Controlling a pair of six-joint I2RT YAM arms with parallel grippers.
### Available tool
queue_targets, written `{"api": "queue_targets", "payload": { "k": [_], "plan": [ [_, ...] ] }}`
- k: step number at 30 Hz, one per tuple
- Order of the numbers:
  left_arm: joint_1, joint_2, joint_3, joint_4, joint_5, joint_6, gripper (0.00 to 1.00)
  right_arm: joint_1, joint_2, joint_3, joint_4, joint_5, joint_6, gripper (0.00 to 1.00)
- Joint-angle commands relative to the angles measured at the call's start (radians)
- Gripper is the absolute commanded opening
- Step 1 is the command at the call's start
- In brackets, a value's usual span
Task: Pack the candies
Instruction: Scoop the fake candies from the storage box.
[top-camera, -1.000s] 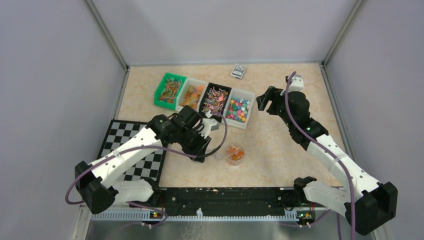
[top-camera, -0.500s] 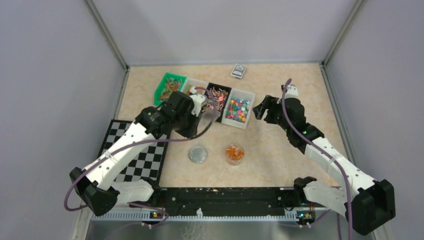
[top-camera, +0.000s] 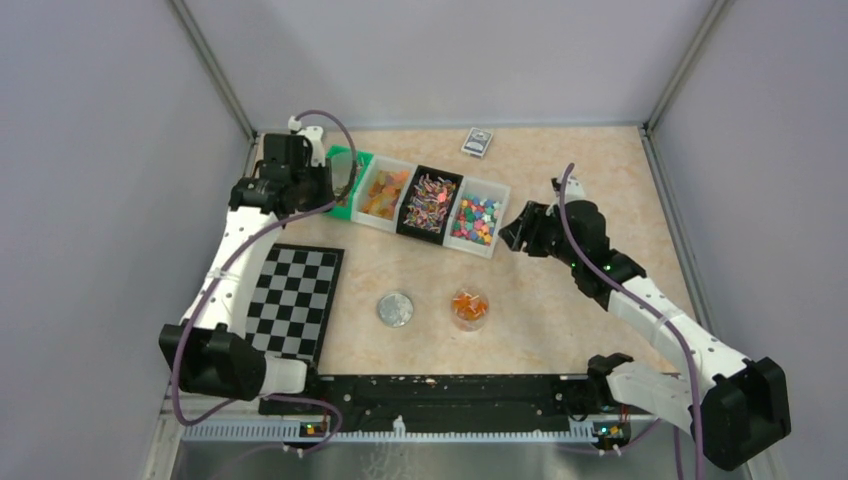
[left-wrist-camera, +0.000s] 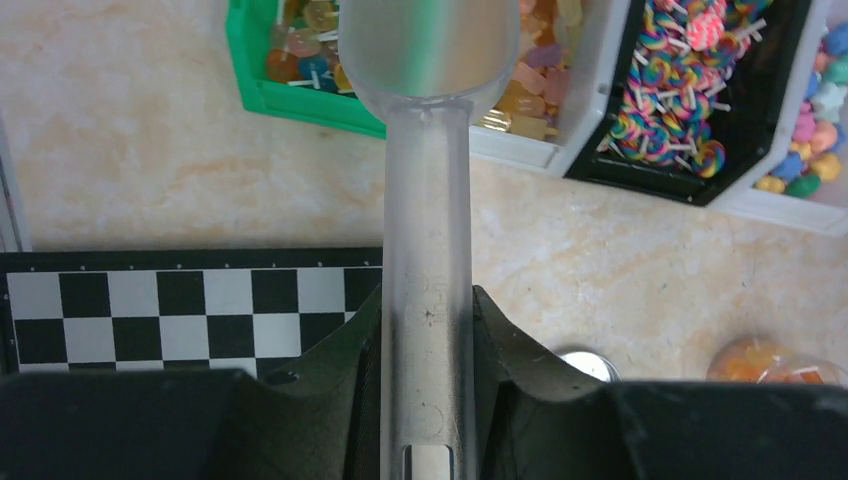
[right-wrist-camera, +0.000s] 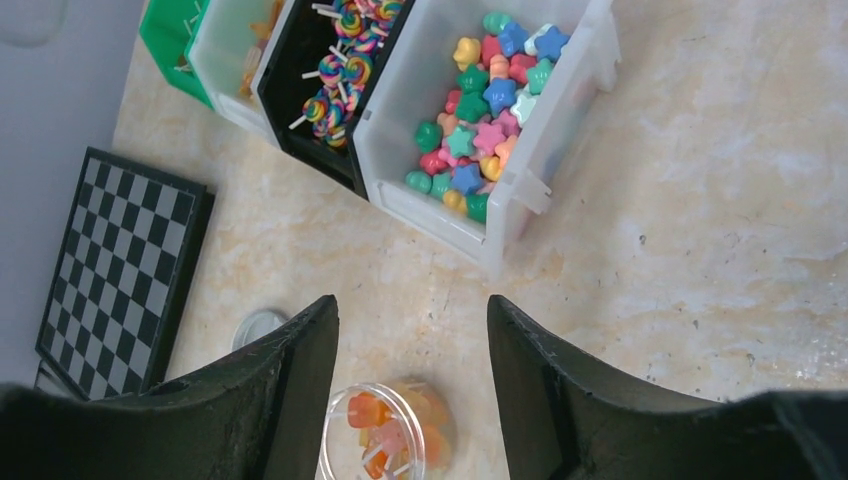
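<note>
The candies fill four bins at the back: a green bin, a clear bin of orange pieces, a black bin of swirled lollipops and a white bin of star shapes. More orange candies lie in a small clear cup on the table. My left gripper is shut on the handle of a translucent scoop, whose bowl hangs over the green and clear bins. My right gripper is open, hovering behind the cup, right of the white bin.
A round silver lid lies left of the cup. A checkered board covers the near left of the table. A small grey card box sits by the back wall. Metal frame posts and walls close in the sides.
My left arm has swung with the scoop from beside the cup back to the far left by the green bin, uncovering the lid. My right gripper came nearer and its jaws narrowed somewhat.
</note>
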Motion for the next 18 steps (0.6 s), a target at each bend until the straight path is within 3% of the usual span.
{"api": "queue_targets", "payload": {
  "k": [1, 9, 18],
  "plan": [
    [0.115, 0.044, 0.024, 0.109, 0.081, 0.009, 0.00, -0.004, -0.015, -0.021, 0.028, -0.067, -0.004, 0.55],
    [0.153, 0.233, 0.164, 0.019, 0.011, 0.071, 0.00, -0.004, -0.020, -0.053, 0.067, -0.070, -0.012, 0.55],
    [0.154, 0.375, 0.197, -0.059, 0.029, 0.138, 0.00, -0.004, 0.022, -0.050, 0.097, -0.082, -0.013, 0.55]
  ]
}}
